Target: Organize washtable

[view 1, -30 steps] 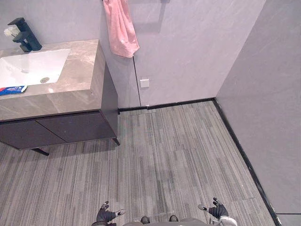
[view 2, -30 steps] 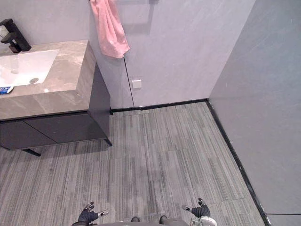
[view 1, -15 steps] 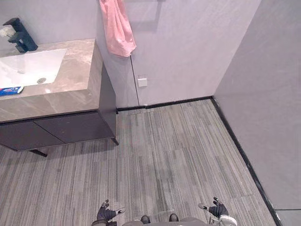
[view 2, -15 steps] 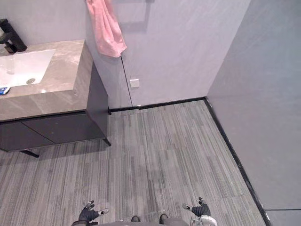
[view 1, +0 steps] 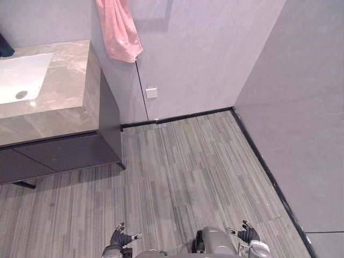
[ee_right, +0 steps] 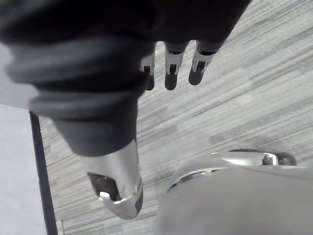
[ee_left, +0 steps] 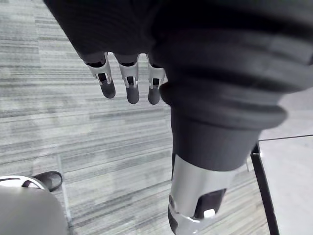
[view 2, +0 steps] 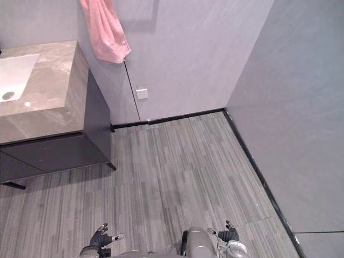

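**Left eye view: washstand cropped at frame's edge, robot's hands empty**

The marble-topped washstand [view 1: 59, 102] stood at the far left against the grey wall [view 1: 204, 48]. Its white basin [view 1: 19, 80] was sliced off by the picture's edge. A dark shape [view 1: 4, 48] behind the basin was too cropped to identify. A dark cabinet [view 1: 64, 153] ran beneath the top, its left part out of frame. A pink towel [view 1: 118, 32] hung on the wall just beside the washstand's right end, with its upper part cut off. A white socket [view 1: 151, 92] sat lower on the same wall. The left hand [view 1: 121, 238] and right hand [view 1: 248, 235] showed small at the bottom edge, low over the grey plank floor [view 1: 188, 161] and well apart from the washstand. Both wrist views showed the fingers straight and relaxed above the planks, holding nothing.
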Available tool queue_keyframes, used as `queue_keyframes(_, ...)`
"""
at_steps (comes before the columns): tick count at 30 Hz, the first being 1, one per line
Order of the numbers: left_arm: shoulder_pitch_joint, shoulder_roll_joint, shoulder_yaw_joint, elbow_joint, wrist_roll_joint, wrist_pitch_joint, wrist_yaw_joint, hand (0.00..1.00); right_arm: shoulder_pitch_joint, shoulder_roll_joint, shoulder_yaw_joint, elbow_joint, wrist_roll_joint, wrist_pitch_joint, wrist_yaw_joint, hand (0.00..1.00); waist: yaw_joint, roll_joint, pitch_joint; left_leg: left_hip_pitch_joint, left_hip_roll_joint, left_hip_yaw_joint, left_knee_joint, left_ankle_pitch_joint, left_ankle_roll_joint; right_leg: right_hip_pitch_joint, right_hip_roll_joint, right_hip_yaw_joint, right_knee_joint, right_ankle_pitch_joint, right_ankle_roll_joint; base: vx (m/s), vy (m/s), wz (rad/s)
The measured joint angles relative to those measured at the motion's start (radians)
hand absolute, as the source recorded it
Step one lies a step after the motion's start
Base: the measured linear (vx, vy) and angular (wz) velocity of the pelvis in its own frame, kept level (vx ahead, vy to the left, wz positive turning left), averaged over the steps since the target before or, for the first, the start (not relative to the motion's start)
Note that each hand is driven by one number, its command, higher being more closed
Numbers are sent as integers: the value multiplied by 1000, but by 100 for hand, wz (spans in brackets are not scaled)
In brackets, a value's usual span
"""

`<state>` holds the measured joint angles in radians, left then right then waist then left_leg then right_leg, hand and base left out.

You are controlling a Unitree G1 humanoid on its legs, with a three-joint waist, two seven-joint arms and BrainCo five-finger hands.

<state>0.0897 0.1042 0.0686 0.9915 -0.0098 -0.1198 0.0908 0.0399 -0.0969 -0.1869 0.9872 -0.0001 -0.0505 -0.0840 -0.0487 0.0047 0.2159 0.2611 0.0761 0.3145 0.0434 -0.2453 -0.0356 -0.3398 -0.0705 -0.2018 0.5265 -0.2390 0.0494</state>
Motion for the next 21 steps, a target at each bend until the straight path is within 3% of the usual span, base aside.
queue_keyframes(1, 0, 0, 0, 0, -2, 0, -1, 0, 12, 1, 1, 0, 0, 0, 0, 0, -3, -11, -2, 12, 0, -14, -3, -7, -22, 0, -1, 12, -76, 68, -16, 447, -196, 42)
queue_keyframes(2, -5, -15, 1, 6, -7, 1, -2, 0, 17, -2, -1, 2, 1, -1, 0, 0, -8, -9, -3, 45, 18, -32, 0, -29, -60, 9, 1, 7, -53, 136, -68, 392, -177, 32)
queue_keyframes(3, -6, -28, 1, 8, -11, -1, -2, 0, 10, -8, -6, 3, 1, 0, -3, 0, -7, 11, -2, 48, 35, -34, 10, -27, -69, 13, 10, -8, -37, 127, -76, 479, -226, 29)
queue_keyframes(4, -9, -37, 2, 10, -19, -2, -4, 0, 5, -11, -1, 0, 0, -1, 0, 0, -8, 13, -4, 16, 48, -49, 75, -5, -105, 19, 10, -15, -36, 84, -87, 564, -308, 14)
queue_keyframes(5, -14, -51, 4, 10, -28, -2, -4, 0, 5, -11, -2, 1, -1, -6, 1, 0, -9, 18, 0, -48, 70, -73, 213, 12, -129, 41, 14, -24, -54, 71, -102, 561, -323, 20)
queue_keyframes(8, -16, -64, 24, -4, -42, -4, -5, 0, 25, -8, -4, 8, 0, 1, -2, 0, -3, 25, 10, -196, 151, -120, 633, 45, -147, 212, 38, -54, -179, 56, -122, 491, -249, 27)
queue_keyframes(9, -16, -64, 40, -19, -58, -6, -5, 0, 42, -2, -2, 2, 1, 0, -2, 0, 7, 12, 17, -241, 182, -85, 780, 34, -128, 312, 45, -54, -230, 50, -130, 339, -129, 7)
queue_keyframes(11, -16, -70, 54, -36, -62, -10, -4, 0, 40, 3, -5, -4, 3, 0, -5, 0, 12, 5, 20, -303, 195, -54, 847, 17, -101, 385, 47, -46, -279, 39, -127, 339, -103, -7)
queue_keyframes(14, -29, -64, 54, -40, -68, -14, -4, 0, 20, 12, -17, -4, 12, 0, -5, 0, 21, 7, 23, -436, 172, -11, 753, -1, -71, 459, 37, -26, -346, 37, -122, 316, 11, -21)
queue_keyframes(15, -33, -59, 50, -42, -68, -15, -4, 0, 20, 26, -38, -3, 13, 0, -5, 0, 27, -2, 27, -465, 117, -8, 580, 2, -73, 496, 11, -23, -373, 35, -112, 275, 85, -21)
queue_keyframes(16, -34, -59, 49, -43, -68, -15, -4, 0, 21, 27, -43, -3, 14, 0, -5, 0, 28, -4, 27, -469, 104, -8, 539, 6, -74, 503, 5, -22, -379, 32, -107, 285, 121, -16)
queue_keyframes(17, -35, -60, 43, -43, -68, -15, -4, 0, 28, 25, -47, -3, 20, -1, -7, 0, 32, -4, 26, -479, 60, -14, 362, 54, -79, 530, -11, -19, -406, 21, -70, 292, 175, -12)
queue_keyframes(18, -32, -65, 35, -40, -69, -15, -4, 0, 33, 12, -47, -2, 27, 0, -8, 0, 33, 17, 22, -485, 42, -34, 208, 167, -56, 552, -3, -17, -431, 10, -41, 308, 210, -22)
queue_keyframes(19, -28, -63, 31, -38, -70, -15, -5, 0, 33, 11, -45, 1, 28, 1, -9, 0, 40, 19, 22, -480, 41, -48, 199, 242, -35, 563, -3, -8, -435, 3, -29, 357, 242, -13)
queue_keyframes(20, -32, -53, 31, -37, -77, -14, -3, 0, 27, 27, -37, 3, 29, 1, -11, 0, 39, -11, 9, -475, 3, -44, 190, 237, 13, 571, -29, 7, -444, -8, -10, 313, 174, -4)
queue_keyframes(21, -38, -43, 31, -37, -77, -15, -4, 0, 28, 34, -35, 4, 28, 0, -8, 0, 36, -30, 6, -480, -14, -42, 189, 222, 30, 563, -43, 9, -440, -10, -5, 392, 178, 12)
